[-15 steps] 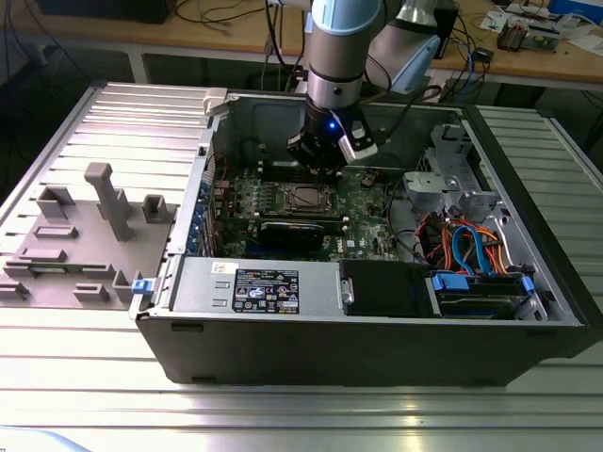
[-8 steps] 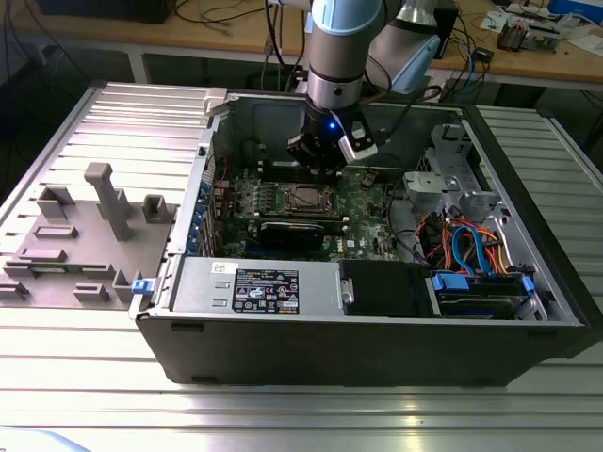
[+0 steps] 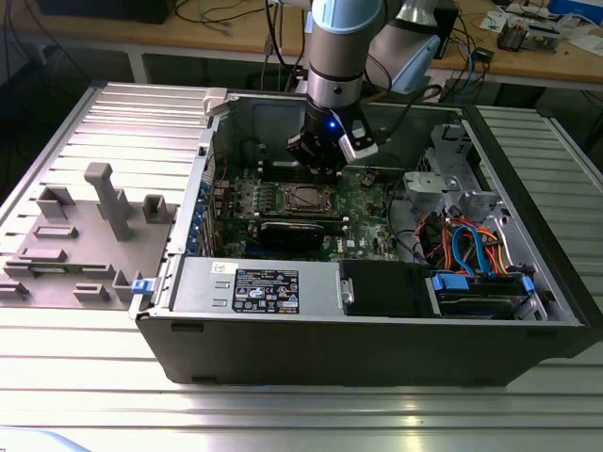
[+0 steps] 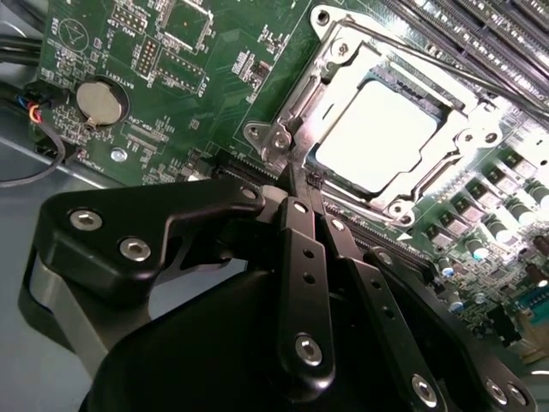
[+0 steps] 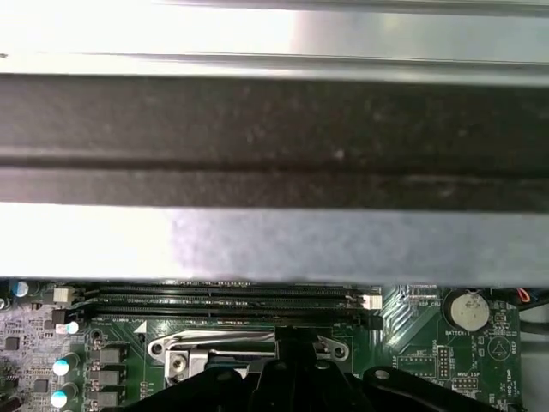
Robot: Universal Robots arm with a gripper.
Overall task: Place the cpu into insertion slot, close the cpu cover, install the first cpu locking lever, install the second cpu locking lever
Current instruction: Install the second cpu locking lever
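An open computer case (image 3: 377, 320) lies on its side on a ribbed metal worktop (image 3: 113, 377), its green circuit board (image 3: 367, 202) facing up. One robot arm (image 3: 339, 56) reaches down into the case from above, and its hand (image 3: 318, 162) hangs low over the board, just beyond the far edge of the insertion slot (image 3: 303, 197) as the exterior view shows it.

In the second wrist view the hand (image 4: 300, 176) is clenched: its two slim black fingers (image 4: 302, 257) lie pressed together with no gap, and nothing sits between them. Their joined tips end right at the corner of the socket frame, touching or nearly touching it; contact cannot be confirmed.

The cpu (image 4: 377, 137) already sits in the insertion slot (image 4: 283, 116), its pale metal top flat and level. The cpu cover (image 4: 446, 154), a silver frame with a square window, lies closed over it, its edges bearing on the chip's border.

The relation that matters: a thin silver locking lever (image 4: 446, 64) runs as a long rod beside the socket's far side, next to the long black memory slots (image 4: 480, 34), while the fingertips are at the near corner beside a round screw post (image 4: 280, 140). The fingers' long axis points straight toward the socket, so the work lies directly ahead of the tips, not to either side.

In the first wrist view the fingertips (image 5: 296, 343) meet the socket frame (image 5: 214, 350) just below the memory slots (image 5: 223, 296).
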